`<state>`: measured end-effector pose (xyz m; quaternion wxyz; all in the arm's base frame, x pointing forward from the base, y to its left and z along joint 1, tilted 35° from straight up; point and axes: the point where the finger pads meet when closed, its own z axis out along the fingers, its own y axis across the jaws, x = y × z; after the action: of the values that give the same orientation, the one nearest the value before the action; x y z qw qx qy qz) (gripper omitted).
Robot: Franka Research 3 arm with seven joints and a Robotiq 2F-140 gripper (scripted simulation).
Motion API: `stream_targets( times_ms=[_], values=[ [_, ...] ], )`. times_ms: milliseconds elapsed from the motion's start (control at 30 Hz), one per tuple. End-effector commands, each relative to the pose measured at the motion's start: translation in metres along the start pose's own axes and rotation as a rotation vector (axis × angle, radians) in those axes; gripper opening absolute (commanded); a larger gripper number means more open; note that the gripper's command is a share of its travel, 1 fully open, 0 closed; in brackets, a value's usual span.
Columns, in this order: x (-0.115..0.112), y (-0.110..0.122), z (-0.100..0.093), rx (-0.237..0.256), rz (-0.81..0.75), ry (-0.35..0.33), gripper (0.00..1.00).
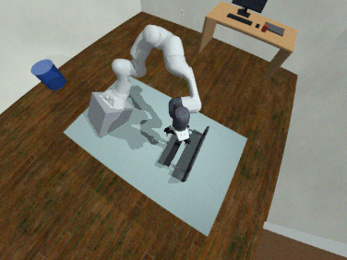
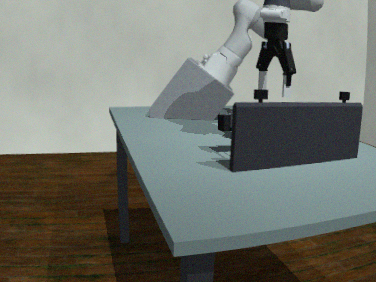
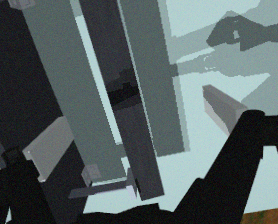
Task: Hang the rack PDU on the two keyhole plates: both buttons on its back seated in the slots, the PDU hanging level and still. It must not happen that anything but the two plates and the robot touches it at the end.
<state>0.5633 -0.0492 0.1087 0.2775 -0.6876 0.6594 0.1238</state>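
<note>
The rack PDU (image 1: 172,150) is a long dark grey bar lying along the near face of the upright dark mounting panel (image 1: 194,154). In the exterior view I see the panel's back (image 2: 296,135), and only one end of the PDU (image 2: 225,122) sticks out at its left. Two small black knobs (image 2: 260,94) (image 2: 344,96) stand on the panel's top edge. My gripper (image 2: 273,84) is open and empty, a little above the panel's left part. In the wrist view the fingers stand wide on either side of the dark bar (image 3: 137,155). The buttons and keyhole slots are hidden.
The arm's grey base block (image 1: 107,112) stands on the pale table top (image 1: 157,152), left of the panel. A blue bin (image 1: 48,74) is on the floor at far left. A desk with a monitor (image 1: 251,16) stands at the back right.
</note>
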Motion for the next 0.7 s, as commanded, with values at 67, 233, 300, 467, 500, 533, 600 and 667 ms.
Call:
stream_targets(
  times_ms=[67,233,300,467,500,533,600,667],
  values=[
    [0.003,0.018,-0.002,0.007,-0.007,0.002,1.0],
    [0.003,0.031,-0.002,0.007,-0.007,0.002,1.0],
    [0.003,0.041,-0.002,0.007,-0.007,0.002,1.0],
    [0.003,0.066,-0.001,0.007,-0.007,0.002,1.0],
    [0.003,0.071,-0.001,0.007,-0.007,0.002,1.0],
    [0.003,0.075,-0.001,0.007,-0.007,0.002,1.0],
    [0.003,0.084,-0.001,0.007,-0.007,0.002,1.0],
    [0.003,0.091,-0.001,0.007,-0.007,0.002,1.0]
  ],
)
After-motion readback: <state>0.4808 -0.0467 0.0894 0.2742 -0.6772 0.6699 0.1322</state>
